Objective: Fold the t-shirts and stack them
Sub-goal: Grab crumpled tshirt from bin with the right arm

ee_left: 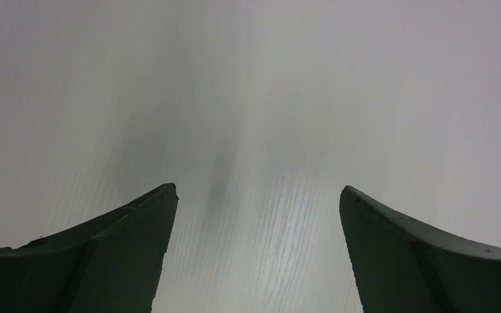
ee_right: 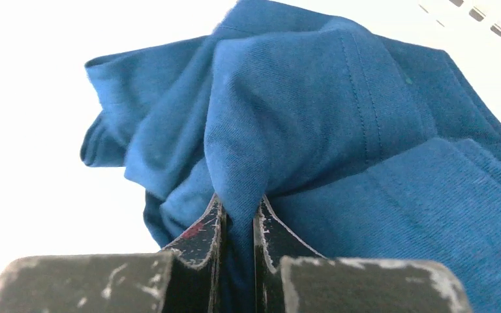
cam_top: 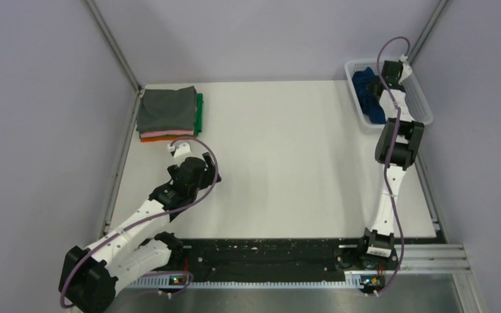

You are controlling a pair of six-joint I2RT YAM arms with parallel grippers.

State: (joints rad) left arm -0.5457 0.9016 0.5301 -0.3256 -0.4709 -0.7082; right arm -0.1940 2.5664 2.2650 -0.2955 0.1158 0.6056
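right gripper [ee_right: 238,207] pressed together, pinching a raised fold of the crumpled navy blue cloth t-shirt [ee_right: 339,117]. shirt sits in the white plastic mesh basket [cam_top: 424,107] at the far right corner of the white worktop [cam_top: 287,150]. left gripper [ee_left: 258,190] spread wide over bare worktop, near the folded stack of cloth shirts [cam_top: 166,111] at the far left corner: grey on top, green, pink and orange edges showing beneath.

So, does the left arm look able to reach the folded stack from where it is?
Probably yes: the left gripper, jaws open, sits just short of the stack, with nothing visible between them.
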